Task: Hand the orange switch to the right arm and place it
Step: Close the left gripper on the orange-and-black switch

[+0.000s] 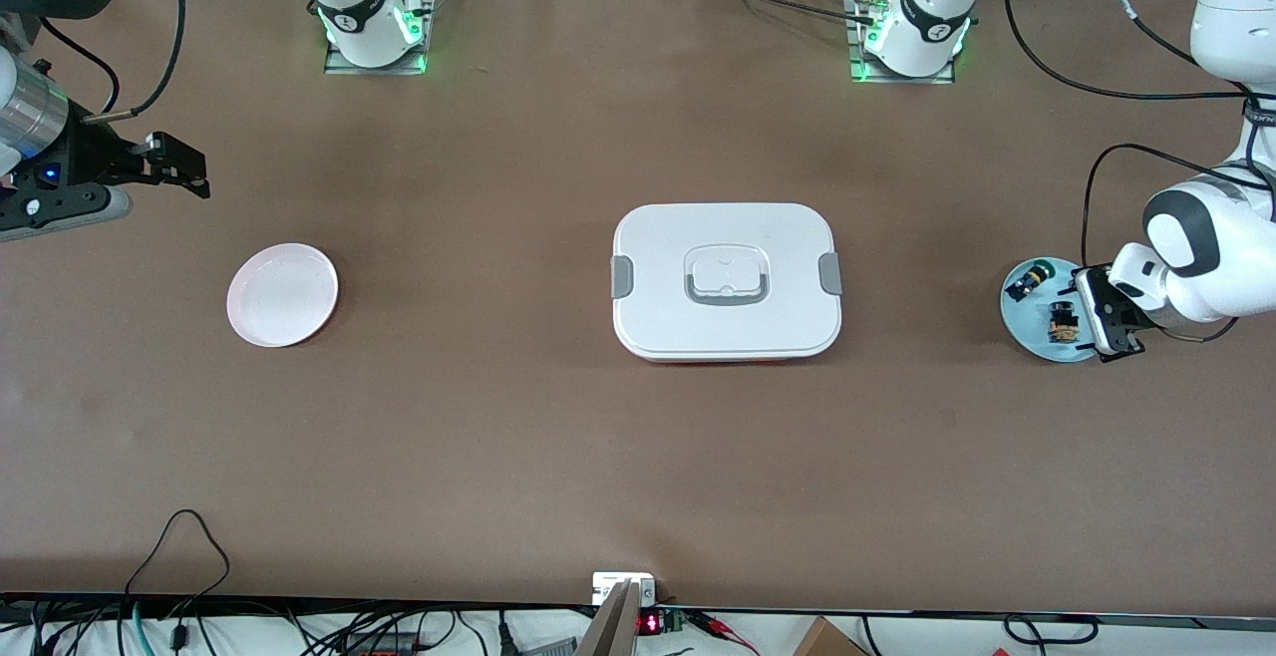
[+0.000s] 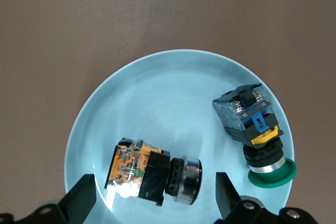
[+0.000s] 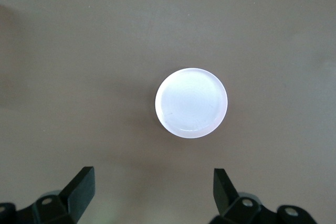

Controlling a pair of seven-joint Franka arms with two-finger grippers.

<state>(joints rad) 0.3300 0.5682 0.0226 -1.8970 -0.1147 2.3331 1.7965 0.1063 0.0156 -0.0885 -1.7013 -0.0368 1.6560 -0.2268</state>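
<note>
The orange switch (image 2: 152, 174) is lying on its side in the pale blue plate (image 2: 157, 98), orange-faced block at one end and its dark round collar at the other — a pose that is laying its long body along the jaw line, so a straight pinch would meet its two ends. Seen from the left wrist cam, it is sitting just ahead of the left gripper (image 2: 156, 195) and roughly between its two fingertips (image 2: 84, 192), not yet touched. That gripper's jaws are spread wide with nothing in them; it is hovering over the plate's edge at the left arm's end of the table, prob. lining up for the pick.

The other part on the plate, the green-capped switch (image 2: 257, 135), is resting beside the outer fingertip, apart from the orange one — close enough that a sloppy descent could nudge it, in my view.

In the front cam the blue plate (image 1: 1027, 327) is showing both parts as small dark specks, w/ the left gripper (image 1: 1116, 332) overlapping its rim.

Mid-table, well apart from either gripper, the white lidded box (image 1: 726, 282) is lying shut; it is not being used.

The right gripper (image 1: 184, 167) is waiting up in the air at the right arm's end, fingers spread and empty too. Its wrist cam is looking down on the white plate (image 3: 191, 103) ahead of its fingertips — likely the drop spot, which would explain why that arm is parked there. Handover not started yet.
</note>
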